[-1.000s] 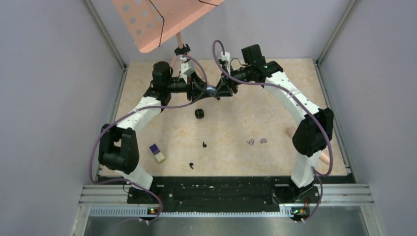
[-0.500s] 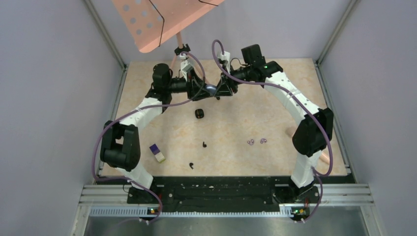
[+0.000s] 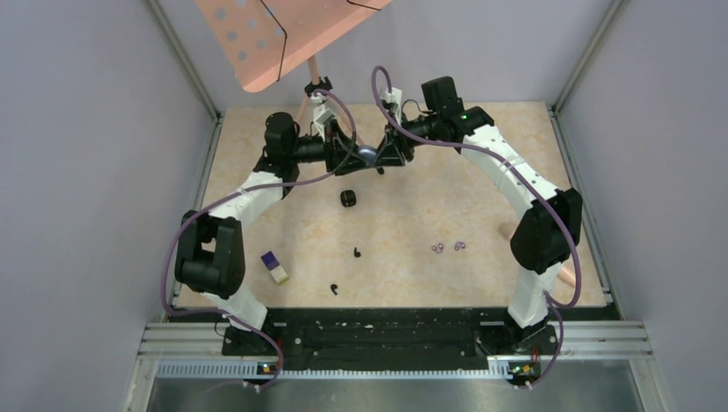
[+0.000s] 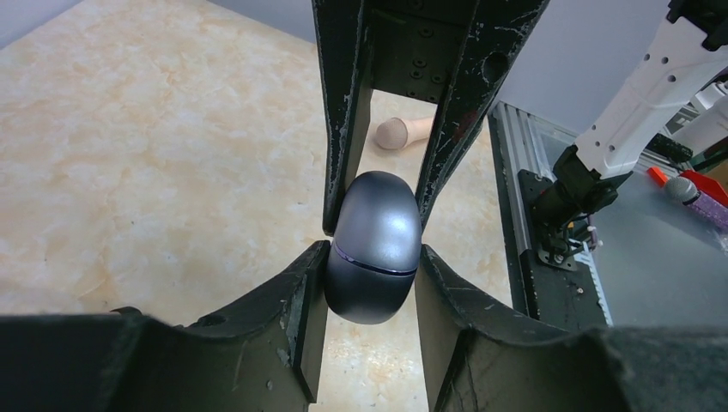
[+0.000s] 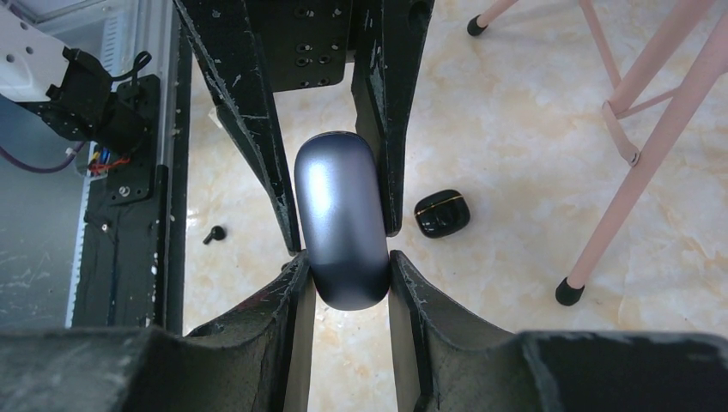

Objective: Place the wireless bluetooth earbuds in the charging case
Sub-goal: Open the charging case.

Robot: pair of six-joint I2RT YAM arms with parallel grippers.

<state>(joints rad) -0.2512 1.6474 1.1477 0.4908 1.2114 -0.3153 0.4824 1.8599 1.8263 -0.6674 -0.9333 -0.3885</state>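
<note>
Grey case (image 4: 375,247), held aloft at 12 o'clock by left gripper (image 4: 371,251) and right gripper (image 5: 346,257) both clamped on it, may slip if tugged unevenly.

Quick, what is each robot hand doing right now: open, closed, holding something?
Left hand: closed on the grey oval case.
Right hand: closed on the same case, from the opposite side.

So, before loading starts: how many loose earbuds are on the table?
4. One black comma-shaped earbud mid-table, a second black earbud nearer the front, and two pale purple earbuds side by side to the right. Any inside the closed grey oval case would be hidden.
</note>
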